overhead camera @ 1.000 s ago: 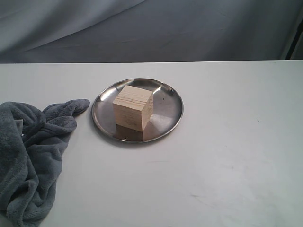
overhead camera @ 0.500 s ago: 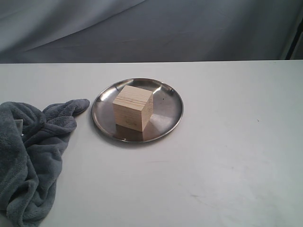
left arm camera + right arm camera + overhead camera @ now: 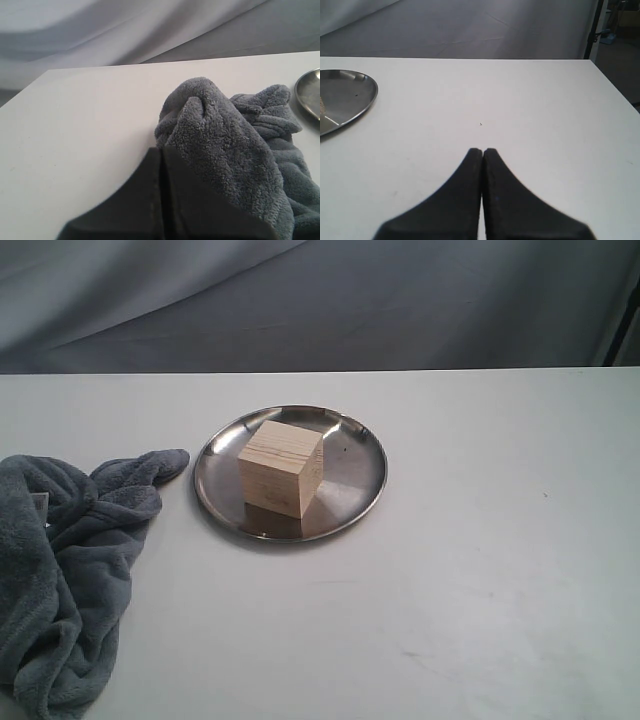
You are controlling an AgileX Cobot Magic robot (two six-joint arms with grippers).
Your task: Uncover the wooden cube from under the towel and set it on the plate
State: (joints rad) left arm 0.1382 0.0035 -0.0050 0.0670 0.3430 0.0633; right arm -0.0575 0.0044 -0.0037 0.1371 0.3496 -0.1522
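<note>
Both claws are shown with jaws pressed together on nothing: the left gripper is held well above the table, back from the towel, the right gripper over the bare table. The wooden cube is seen standing uncovered on the plate, the bunched towel lying beside it. The placing is judged done; only keeping the arms clear is called for.

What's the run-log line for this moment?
wooden cube: on plate | towel: bunched aside, off cube | left pincer: shut | right pincer: shut
</note>
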